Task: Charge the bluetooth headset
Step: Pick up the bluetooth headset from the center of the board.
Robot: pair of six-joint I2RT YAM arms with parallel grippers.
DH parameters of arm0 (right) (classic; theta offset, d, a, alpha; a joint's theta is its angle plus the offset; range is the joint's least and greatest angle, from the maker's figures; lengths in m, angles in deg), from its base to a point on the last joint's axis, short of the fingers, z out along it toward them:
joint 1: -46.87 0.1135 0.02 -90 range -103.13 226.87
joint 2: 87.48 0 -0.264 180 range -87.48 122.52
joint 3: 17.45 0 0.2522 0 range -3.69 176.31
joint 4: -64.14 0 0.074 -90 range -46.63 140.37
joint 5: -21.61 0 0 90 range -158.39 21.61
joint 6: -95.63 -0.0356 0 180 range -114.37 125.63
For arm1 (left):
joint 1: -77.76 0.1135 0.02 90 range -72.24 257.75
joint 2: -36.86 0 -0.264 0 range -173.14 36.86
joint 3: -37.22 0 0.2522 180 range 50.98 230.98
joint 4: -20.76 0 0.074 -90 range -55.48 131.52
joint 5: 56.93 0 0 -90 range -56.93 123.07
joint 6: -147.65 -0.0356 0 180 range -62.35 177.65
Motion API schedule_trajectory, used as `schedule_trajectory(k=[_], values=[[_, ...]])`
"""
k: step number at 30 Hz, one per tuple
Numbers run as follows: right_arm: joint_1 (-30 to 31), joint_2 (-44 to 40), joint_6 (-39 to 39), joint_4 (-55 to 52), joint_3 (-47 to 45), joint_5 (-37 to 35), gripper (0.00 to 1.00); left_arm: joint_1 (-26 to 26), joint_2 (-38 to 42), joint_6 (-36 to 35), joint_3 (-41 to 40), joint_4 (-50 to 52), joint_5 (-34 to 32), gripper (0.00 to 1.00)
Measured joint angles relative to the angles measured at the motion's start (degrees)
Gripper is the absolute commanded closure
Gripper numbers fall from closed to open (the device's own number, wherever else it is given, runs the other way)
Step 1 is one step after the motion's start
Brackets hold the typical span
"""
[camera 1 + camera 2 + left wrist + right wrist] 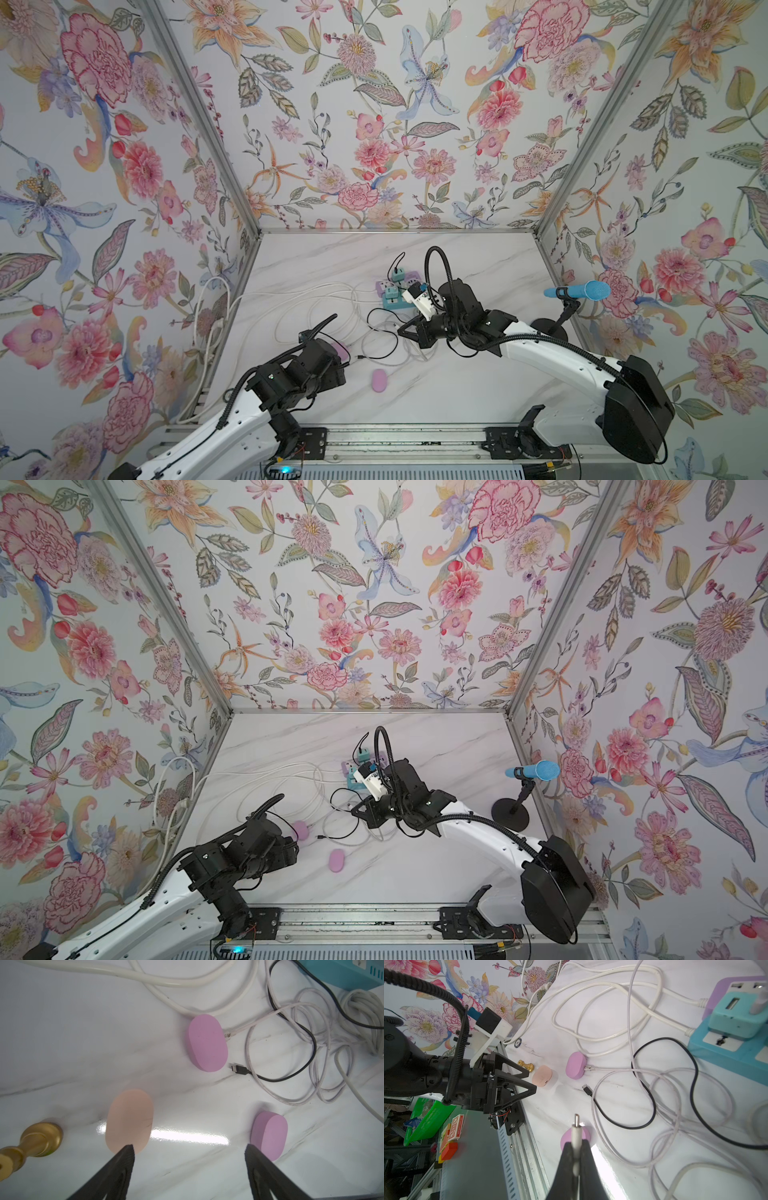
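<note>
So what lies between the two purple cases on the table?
The black cable's free plug, nearer the plugged-in purple case than the loose purple case; the left wrist view shows it.

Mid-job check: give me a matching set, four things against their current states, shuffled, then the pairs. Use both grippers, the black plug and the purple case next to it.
Things
1. left gripper
2. right gripper
3. black plug
4. purple case

States
A. pale cable connected at its side
B. lies loose on the table
C. open, holding nothing
D. shut on a white plug

Pairs: 1-C, 2-D, 3-B, 4-A
</note>
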Motion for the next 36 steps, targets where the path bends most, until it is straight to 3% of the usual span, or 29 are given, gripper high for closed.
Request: schedule_trajectory(k=[4,10,18,24,36], values=[[0.1,0.0,0.0,0.0,-1.2,0.0,1.0,0.0,-0.4,1.0,-2.0,0.4,-1.5,0.1],[0.1,0.0,-0.1,0.1,-2.7,0.1,1.0,0.0,-8.5,0.8,-2.4,-1.2,-2.9,0.09],[0.1,0.0,-1.0,0.5,-4.0,0.3,1.0,0.0,-8.1,0.5,-4.9,-3.6,-3.2,0.31],[0.1,0.0,-1.2,0.7,-4.0,0.5,1.0,0.0,-6.3,0.9,-7.0,-5.4,-3.2,0.29],[0.1,0.0,-1.4,0.8,-4.1,1.4,1.0,0.9,-4.2,1.5,-9.6,-8.0,-3.4,0.42]])
